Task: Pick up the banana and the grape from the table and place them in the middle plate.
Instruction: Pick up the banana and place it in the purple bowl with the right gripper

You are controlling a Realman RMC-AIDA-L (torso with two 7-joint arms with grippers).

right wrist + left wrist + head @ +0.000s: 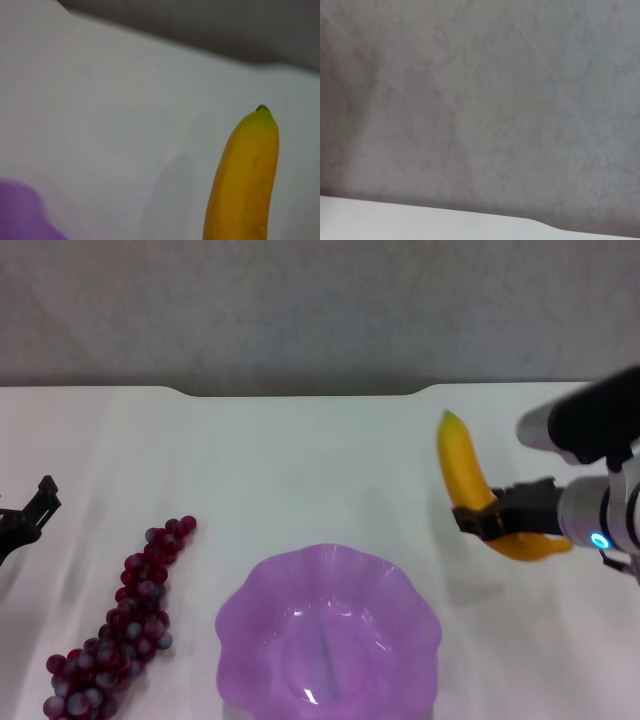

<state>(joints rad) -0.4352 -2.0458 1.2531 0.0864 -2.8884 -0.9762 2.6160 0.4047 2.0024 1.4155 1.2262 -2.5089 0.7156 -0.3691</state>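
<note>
At the far left the left gripper point(38, 502) sits well above the table point(300, 460), its fingers spread and holding nothing. Just to its right the grape point(125, 620) lies in a long slanted bunch on the table, close beside the middle plate point(330, 635) but not touching it. The plate sits near the front edge, with no fruit in it. Farther right, the right gripper point(490, 520) is clamped across the banana point(470, 480), whose green tip points toward the far edge.
</note>
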